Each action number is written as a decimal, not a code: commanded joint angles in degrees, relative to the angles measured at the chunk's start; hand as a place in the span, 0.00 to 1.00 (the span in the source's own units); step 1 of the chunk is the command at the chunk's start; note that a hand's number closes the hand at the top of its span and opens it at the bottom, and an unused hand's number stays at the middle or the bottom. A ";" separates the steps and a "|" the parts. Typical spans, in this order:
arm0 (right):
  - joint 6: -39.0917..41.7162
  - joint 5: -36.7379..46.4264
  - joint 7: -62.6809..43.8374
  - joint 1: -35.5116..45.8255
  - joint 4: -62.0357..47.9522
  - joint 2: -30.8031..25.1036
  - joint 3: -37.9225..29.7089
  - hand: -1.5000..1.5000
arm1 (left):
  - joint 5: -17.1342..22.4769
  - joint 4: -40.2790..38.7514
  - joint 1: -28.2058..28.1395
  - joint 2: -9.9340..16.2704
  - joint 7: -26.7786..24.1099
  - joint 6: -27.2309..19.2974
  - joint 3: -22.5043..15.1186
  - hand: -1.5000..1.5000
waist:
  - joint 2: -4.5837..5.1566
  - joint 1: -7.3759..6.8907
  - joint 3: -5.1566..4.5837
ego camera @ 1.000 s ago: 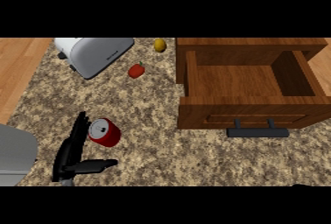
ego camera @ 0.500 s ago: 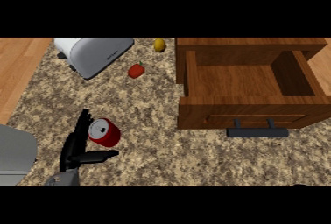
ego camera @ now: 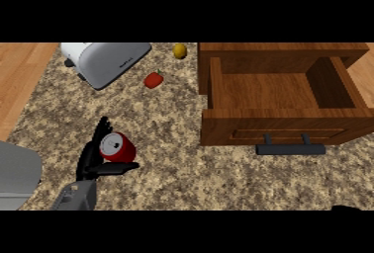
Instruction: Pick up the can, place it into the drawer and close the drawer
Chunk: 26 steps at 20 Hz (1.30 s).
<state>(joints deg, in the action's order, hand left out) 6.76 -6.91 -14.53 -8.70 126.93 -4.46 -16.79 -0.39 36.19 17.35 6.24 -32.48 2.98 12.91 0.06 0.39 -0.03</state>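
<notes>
One robot hand, the left [ego camera: 93,158], is cupping the red can [ego camera: 117,148] on the table [ego camera: 182,173], fingers straight and thumb spread beneath, not closing. The can is standing upright, well apart from the open drawer [ego camera: 274,91].

Toaster [ego camera: 106,62], red pepper [ego camera: 153,79], lemon [ego camera: 179,50]
</notes>
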 commanded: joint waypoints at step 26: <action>-2.88 4.58 -5.68 2.82 6.06 0.99 2.81 0.00 | 5.21 -17.72 21.66 -1.73 -4.45 -0.51 4.64 1.00 | 0.11 0.55 -0.04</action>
<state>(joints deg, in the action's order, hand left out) 5.30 -4.73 -16.63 -4.75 127.88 -4.64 -16.60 3.15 18.66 35.42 4.45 -38.75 3.75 16.04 0.23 0.80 -0.04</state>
